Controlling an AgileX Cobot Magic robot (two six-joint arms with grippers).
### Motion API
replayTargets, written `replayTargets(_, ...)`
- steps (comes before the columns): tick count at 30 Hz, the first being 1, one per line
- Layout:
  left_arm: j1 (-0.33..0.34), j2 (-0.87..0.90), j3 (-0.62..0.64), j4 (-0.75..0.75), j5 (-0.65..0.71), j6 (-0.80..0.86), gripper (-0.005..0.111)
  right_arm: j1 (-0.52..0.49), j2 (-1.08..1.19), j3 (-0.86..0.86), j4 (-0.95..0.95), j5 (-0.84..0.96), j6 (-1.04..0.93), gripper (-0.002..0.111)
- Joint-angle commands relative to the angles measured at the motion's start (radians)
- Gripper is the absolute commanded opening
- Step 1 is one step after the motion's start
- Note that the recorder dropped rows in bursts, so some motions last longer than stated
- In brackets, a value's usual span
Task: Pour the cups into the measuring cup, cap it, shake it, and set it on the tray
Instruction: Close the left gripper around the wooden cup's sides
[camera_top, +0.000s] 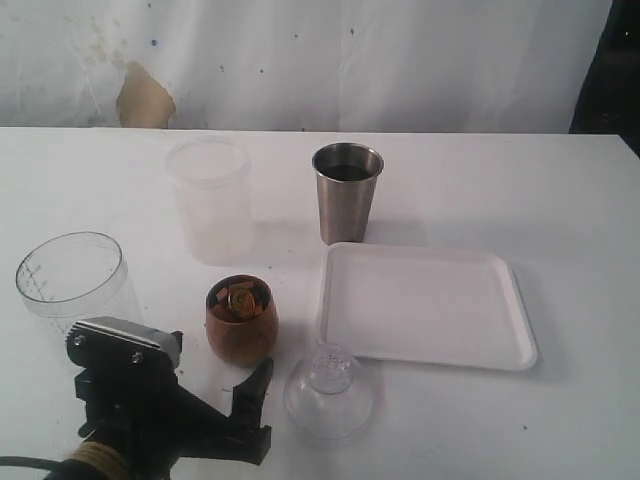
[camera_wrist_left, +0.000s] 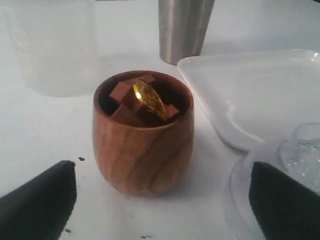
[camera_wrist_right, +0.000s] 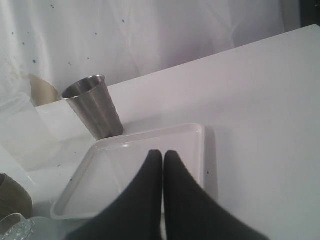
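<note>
Because the wooden cup (camera_top: 241, 320), lower centre, is probably poured first, the left claw (camera_wrist_left: 162, 172) stands spread either side of it, not touching; the measuring cup (camera_top: 72, 275) waits lower left. The right claw (camera_wrist_right: 162, 156), pressed together, points toward the tray (camera_top: 425, 305).

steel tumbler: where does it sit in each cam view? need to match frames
Exterior: steel tumbler stands upper middle, just behind the tray's far left corner.
Left wrist: only its lower body shows, beyond the wooden cup.
Right wrist: whole, beyond the tray's corner.
Shared landmark: the tray.
</note>
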Motion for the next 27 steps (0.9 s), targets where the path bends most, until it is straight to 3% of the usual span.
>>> replayTargets(1, 0.005, 0.018, -0.064, -0.027, -0.028, -0.003, 0.089, -0.004, -0.006, 0.005, 0.0, -0.01, -0.004, 0.0)
replayTargets(6, 0.006, 0.018, -0.15, -0.169, 0.027, 0.112, 0.089, -0.004, -0.006, 0.005, 0.0, -0.01, -0.004, 0.0)
replayTargets(10, 0.052, 0.024, -0.187, -0.224, 0.11, 0.124, 0.089, -0.004, -0.006, 0.005, 0.0, -0.01, -0.004, 0.0)
replayTargets(13, 0.085, 0.049, -0.223, -0.212, 0.133, 0.125, 0.089, -0.004, -0.006, 0.005, 0.0, -0.01, -0.004, 0.0)
replayTargets(27, 0.084, 0.065, -0.269, -0.241, 0.154, 0.132, 0.089, -0.004, -0.006, 0.005, 0.0, -0.01, -0.004, 0.0)
